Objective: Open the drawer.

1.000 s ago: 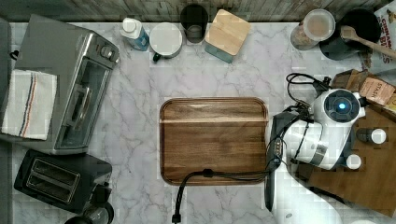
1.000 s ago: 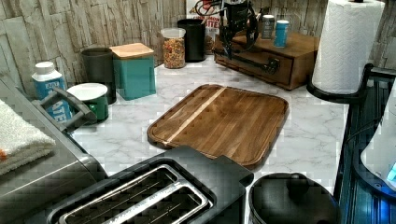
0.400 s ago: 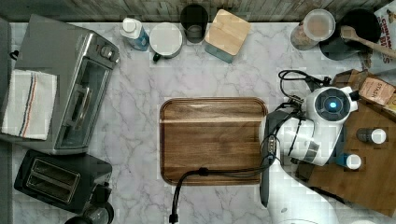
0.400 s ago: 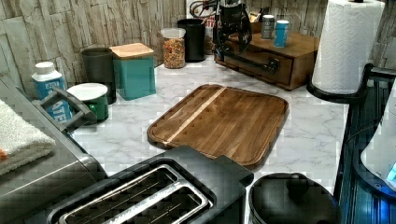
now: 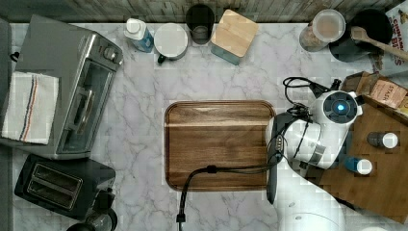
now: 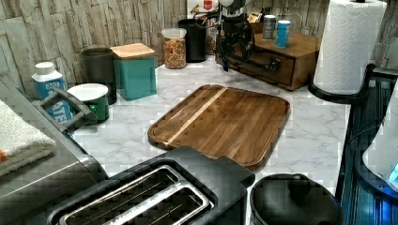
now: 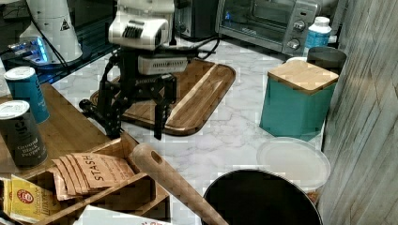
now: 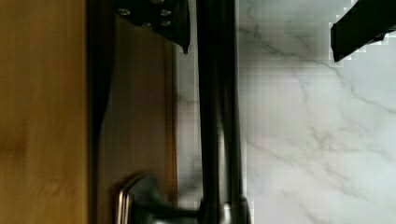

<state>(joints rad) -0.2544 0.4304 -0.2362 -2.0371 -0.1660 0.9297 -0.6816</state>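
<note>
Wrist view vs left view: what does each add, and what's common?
Wrist view: the claw open astride the bar handle, one finger between it and the drawer front, the other on the outer side. Left view: cutting board, teal canister, paper towel roll, toaster. Both: claw, handle, drawer, marble counter.

light: even, indoor | shadows: soft | artefacts: blocky | wrist view: blurred
</note>
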